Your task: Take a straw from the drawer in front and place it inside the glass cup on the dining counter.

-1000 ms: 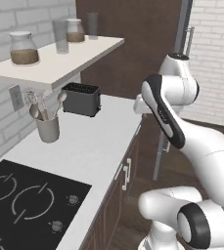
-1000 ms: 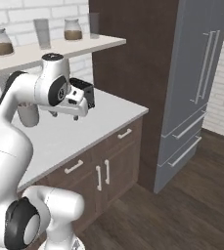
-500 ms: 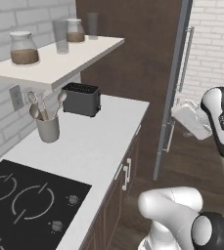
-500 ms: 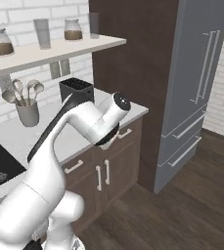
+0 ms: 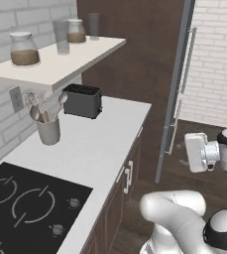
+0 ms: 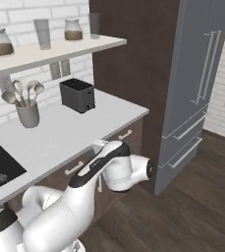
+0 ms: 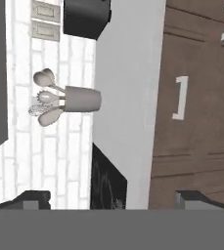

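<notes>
A rendered kitchen was seen from three cameras. A white counter [image 5: 102, 141] ran along a white brick wall, with a black cooktop [image 5: 23, 208] set into its near end. On the counter stood a grey utensil holder [image 5: 48, 130] with spoons and a whisk, and further along, a black toaster [image 5: 83, 100]. Above them a white shelf [image 5: 65, 64] carried two lidded jars [image 5: 23, 48] and two tall glasses [image 5: 61, 36]. Beyond the counter stood a tall dark brown cabinet panel [image 5: 135, 49] and next to it a grey fridge [image 6: 197, 83] with long handles.

Under the counter were dark brown cabinet fronts. The drawer [image 6: 77, 167] was shut, its flat front showing a pale bar handle just below the counter edge. No straw could be made out.

The white arm [image 6: 79, 202] had its hand out over the dark wood floor [image 6: 197, 206], in front of the cabinets and apart from them. In the hand view, which was rolled on its side, the claw [image 7: 113, 200] faced the cabinet fronts and the counter edge. Its two dark fingertips [image 7: 33, 199] stood far apart at the bottom corners, fully spread, with nothing between them.
</notes>
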